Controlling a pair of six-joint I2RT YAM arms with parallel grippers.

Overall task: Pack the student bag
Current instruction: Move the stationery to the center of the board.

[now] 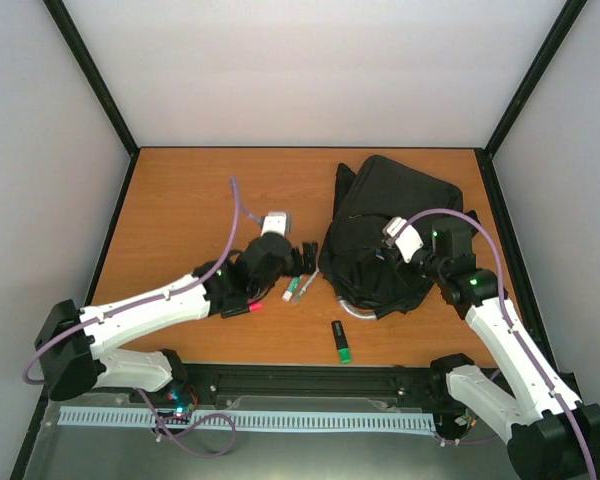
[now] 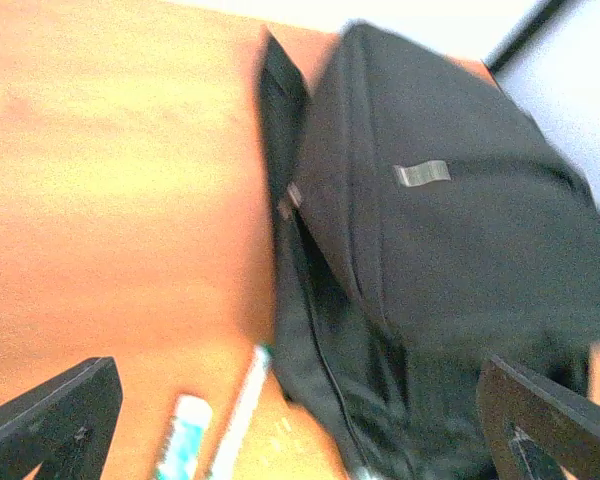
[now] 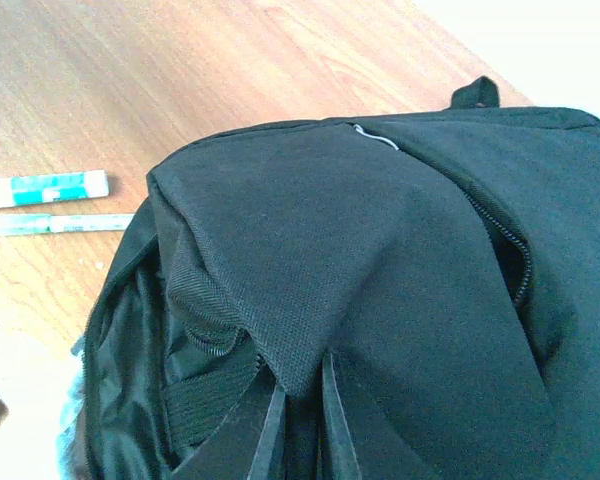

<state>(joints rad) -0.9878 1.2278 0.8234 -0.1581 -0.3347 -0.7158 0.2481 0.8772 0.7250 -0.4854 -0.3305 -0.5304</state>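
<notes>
A black marker with a red cap (image 1: 246,308) lies on the orange-brown wooden desk (image 1: 180,200) beside the left arm's forearm. The left hand (image 2: 298,380) hovers with its fingers spread wide and nothing between them. Below it lie a short white-and-teal marker (image 2: 183,440) and a thin white pen (image 2: 242,410), side by side and just beside the bag's edge. A black marker with a green cap (image 1: 341,342) lies apart from them, nearer the arm bases.

The large black fabric student bag (image 1: 405,215) lies on the right half of the desk, with its mouth facing the loose pens. The right hand (image 3: 302,400) is pressed almost together on a fold of the bag's top fabric. That pinch lifts the lip so the dark lining shows through a gap on the left side.

The step in hand looks like fetching the next pen while the mouth is held open. To do it well:

- **Left hand:** it should drop straight over one pen only, with its fingers across the barrel. The two pens lie close enough together that a careless close could nudge the other one under the bag.
- **Right hand:** it should hold its pinch high and steady, because thin fabric may slip and close the gap.
- **Carrying the pen in:** the pen should go in low, through the left side of the opening and clear of the right hand's fingers.
</notes>
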